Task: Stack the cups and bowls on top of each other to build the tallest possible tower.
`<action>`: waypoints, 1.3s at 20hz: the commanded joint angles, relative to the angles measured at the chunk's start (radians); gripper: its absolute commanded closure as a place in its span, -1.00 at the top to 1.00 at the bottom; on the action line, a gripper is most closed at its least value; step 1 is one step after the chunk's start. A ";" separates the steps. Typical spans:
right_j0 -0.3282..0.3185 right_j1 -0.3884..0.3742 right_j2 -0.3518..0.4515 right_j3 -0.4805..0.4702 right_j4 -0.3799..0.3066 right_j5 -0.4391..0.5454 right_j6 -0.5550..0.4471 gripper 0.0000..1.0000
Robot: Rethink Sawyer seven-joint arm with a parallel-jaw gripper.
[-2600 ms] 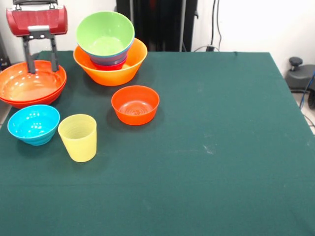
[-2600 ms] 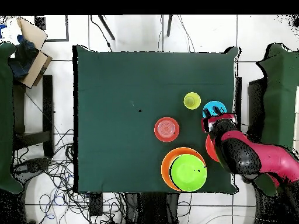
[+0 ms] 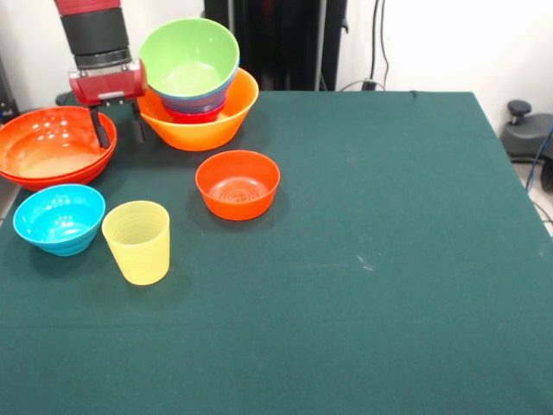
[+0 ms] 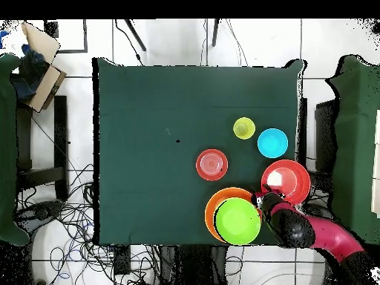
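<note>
You have the red and black gripper [image 3: 116, 128] in the upper left of the front view, with its two dark fingers [image 3: 101, 130] spread apart and holding nothing; the tips hang in the narrow gap between the wide glossy red-orange plastic bowl [image 3: 47, 151] at the left edge and the tower [image 3: 195, 86], which is the large light-orange bowl with a red one, a blue one and the lime green bowl [image 3: 187, 57] nested inside it. In the overhead view the gripper [image 4: 260, 202] sits in the lower right, just beside both of them. I think the main danger is this tight place: if you lower or turn the arm here, a finger can push the rim of the tower and tilt the green bowl, which already sits high and loose. It could also catch the red-orange bowl, which lies at the table's edge [image 3: 17, 194], and slide it off. The small orange ribbed bowl [image 3: 238, 183], the cyan bowl [image 3: 58, 218] and the translucent pale-yellow tumbler [image 3: 137, 241] stand apart in the left middle of the front view, not yet stacked. The tumbler is narrow and light, so a grip that is not centred may tip it.
</note>
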 commanded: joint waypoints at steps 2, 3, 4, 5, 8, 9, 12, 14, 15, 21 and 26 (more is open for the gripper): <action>0.089 0.142 -0.039 -0.140 -0.117 -0.007 -0.010 1.00; 0.090 0.152 -0.041 -0.151 -0.119 -0.007 -0.014 1.00; 0.098 0.165 -0.050 -0.165 -0.127 -0.018 -0.009 1.00; 0.106 0.177 -0.059 -0.179 -0.135 -0.029 -0.005 1.00; 0.127 0.211 -0.085 -0.217 -0.158 -0.066 0.013 1.00; 0.132 0.222 -0.091 -0.227 -0.163 -0.076 0.018 1.00; 0.142 0.239 -0.105 -0.243 -0.168 -0.097 0.029 1.00; 0.164 0.232 -0.129 -0.247 -0.144 -0.079 0.045 1.00; 0.175 0.229 -0.141 -0.249 -0.132 -0.070 0.053 -1.00; 0.206 0.174 -0.153 -0.215 -0.102 -0.103 0.065 -1.00; 0.210 0.140 -0.158 -0.192 -0.081 -0.095 0.062 -1.00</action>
